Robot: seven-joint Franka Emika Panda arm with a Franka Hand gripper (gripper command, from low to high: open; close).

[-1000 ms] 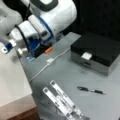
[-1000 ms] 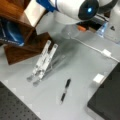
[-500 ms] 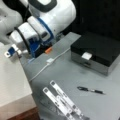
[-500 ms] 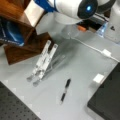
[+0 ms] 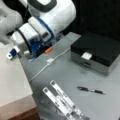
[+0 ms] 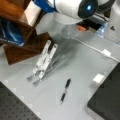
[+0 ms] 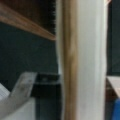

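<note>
Two front views show me a pen [image 5: 90, 90] at five o'clock and a black box [image 5: 98, 51] at three, whereas the wrist view alone shows a pale wooden board [image 7: 82, 60] filling the middle, and the gripper [image 6: 37, 3], at nine o'clock in one front view, hides its jaws so I cannot tell their spread.

the arm [image 5: 47, 22] has glossy white rounded shells with a dark grey cap. blue rings band its joints, and a blue light [image 6: 88, 7] glows on one.

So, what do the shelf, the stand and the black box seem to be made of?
The shelf looks like dark brown wood with a smooth finish; grain shows in the wrist view. The stand seems silvery metal, perhaps aluminium: the table shows only through its gaps. The black box has a matte black top and grey, possibly metal, sides.
</note>
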